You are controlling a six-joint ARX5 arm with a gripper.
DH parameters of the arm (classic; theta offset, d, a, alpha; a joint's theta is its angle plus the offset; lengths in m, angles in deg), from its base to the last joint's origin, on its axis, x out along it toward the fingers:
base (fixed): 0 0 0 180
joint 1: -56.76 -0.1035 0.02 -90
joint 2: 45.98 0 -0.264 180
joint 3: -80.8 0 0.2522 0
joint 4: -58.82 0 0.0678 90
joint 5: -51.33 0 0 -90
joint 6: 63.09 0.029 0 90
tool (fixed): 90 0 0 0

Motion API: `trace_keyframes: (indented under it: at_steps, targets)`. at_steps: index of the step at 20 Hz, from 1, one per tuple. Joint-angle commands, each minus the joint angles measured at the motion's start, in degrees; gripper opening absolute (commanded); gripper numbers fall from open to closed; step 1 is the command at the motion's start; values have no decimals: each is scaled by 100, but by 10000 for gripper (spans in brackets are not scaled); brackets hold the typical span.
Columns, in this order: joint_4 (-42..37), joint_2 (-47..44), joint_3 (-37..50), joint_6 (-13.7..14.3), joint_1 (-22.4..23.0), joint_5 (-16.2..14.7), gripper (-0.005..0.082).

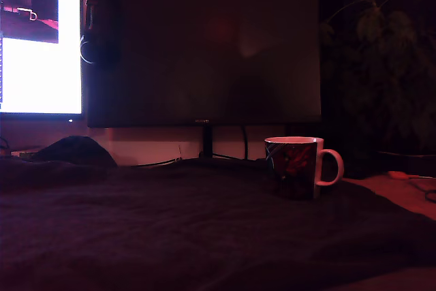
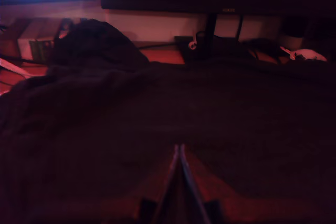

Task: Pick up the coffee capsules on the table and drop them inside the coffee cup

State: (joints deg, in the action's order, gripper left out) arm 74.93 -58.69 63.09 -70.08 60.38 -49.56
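The coffee cup (image 1: 294,167) stands upright on the dark cloth of the table (image 1: 170,223), toward the exterior view's right, its white handle pointing right. Its inside is hidden. No coffee capsules show in either view; the light is very dim. The arm does not appear in the exterior view. In the wrist view my gripper (image 2: 178,148) is held well above the wrinkled cloth (image 2: 157,103), its two thin fingers pressed together with nothing visible between them. The cup cannot be made out in the wrist view.
A large dark monitor (image 1: 204,52) and a lit screen (image 1: 37,39) stand behind the table. A dark heap (image 2: 94,43) sits at the cloth's far edge. A small pale object (image 2: 307,54) lies at the far corner; what it is I cannot tell. A plant (image 1: 388,46) stands at the exterior view's right.
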Motion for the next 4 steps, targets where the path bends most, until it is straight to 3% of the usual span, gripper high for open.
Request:
trace_keyframes:
  at_steps: [1,4]
  targets:
    - [136,192,125,-13,-15,13,-24]
    - [514,592,125,-13,-15,94,-24]
